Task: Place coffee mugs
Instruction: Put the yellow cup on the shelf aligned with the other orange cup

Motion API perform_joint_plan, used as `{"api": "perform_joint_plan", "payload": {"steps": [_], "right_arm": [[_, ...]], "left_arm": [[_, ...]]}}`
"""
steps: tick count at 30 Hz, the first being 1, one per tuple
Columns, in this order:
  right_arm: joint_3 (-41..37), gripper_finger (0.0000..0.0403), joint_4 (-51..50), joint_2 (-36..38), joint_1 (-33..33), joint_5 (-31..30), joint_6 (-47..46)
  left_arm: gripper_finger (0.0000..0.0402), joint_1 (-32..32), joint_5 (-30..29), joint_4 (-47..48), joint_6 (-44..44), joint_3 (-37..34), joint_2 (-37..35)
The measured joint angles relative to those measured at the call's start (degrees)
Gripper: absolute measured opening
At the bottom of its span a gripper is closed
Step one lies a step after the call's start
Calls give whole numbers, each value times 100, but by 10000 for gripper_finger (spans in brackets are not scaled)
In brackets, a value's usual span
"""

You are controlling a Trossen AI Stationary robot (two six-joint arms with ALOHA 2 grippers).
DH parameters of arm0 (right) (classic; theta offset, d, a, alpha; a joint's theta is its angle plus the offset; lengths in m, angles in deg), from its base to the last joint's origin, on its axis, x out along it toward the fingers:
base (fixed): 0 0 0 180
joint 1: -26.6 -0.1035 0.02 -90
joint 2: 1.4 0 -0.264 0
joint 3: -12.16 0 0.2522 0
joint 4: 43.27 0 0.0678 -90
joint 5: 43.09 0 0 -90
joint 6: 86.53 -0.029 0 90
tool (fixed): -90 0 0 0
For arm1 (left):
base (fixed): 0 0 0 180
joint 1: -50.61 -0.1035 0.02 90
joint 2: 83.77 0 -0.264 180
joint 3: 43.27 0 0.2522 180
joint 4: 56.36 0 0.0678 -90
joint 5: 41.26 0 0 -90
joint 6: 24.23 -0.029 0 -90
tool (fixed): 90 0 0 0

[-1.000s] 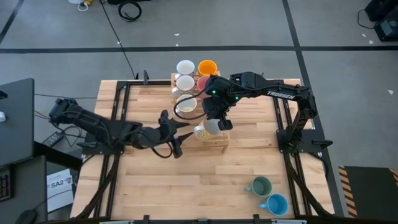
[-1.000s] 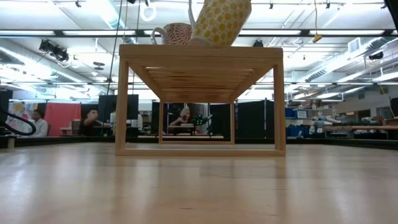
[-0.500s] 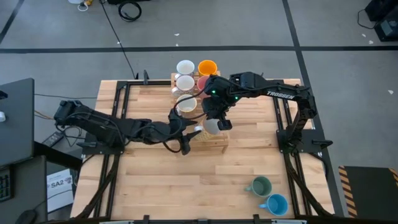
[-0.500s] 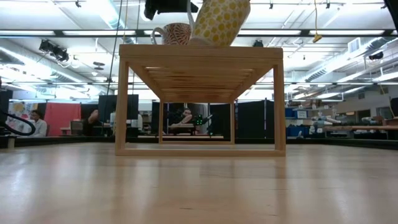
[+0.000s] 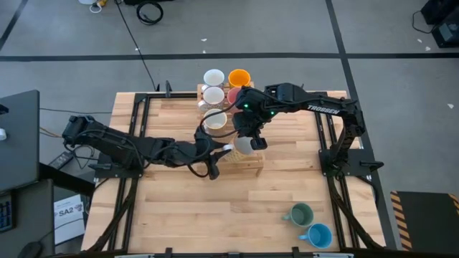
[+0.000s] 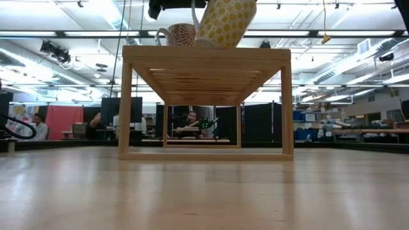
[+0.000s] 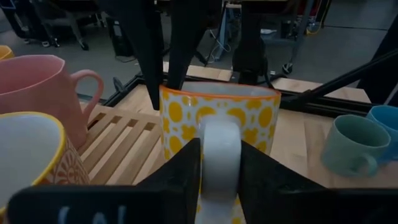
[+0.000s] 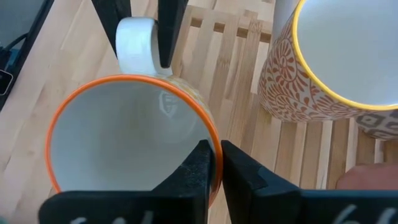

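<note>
While both grippers clamp yellow-dotted mug [image 7: 214, 134], pink mug [image 7: 37, 90], patterned mug [image 8: 329, 56] crowd alongside.

Yellow-dotted white mug [image 7: 217, 134] with orange rim, pink mug [image 7: 37, 93], orange-patterned mug [image 8: 323, 62], pale wooden rack [image 6: 204, 102]

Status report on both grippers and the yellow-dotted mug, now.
Right gripper shut on rim of white ceramic mug with yellow dots, over slatted wooden rack. Left gripper closed around its handle. Orange-patterned mug close beside.
</note>
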Motion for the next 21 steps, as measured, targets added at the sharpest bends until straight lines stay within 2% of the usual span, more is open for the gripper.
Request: {"api": "perform_joint_plan", "payload": {"steps": [10,21], "right_arm": [[-6,54,1,-6,-2,-9,17],[13,104,-28,-11,-4,-84,3]], "left_arm": [[75,-2,-21,32,2,0,0],[76,47,-50,56,-6,0,-2]]}}
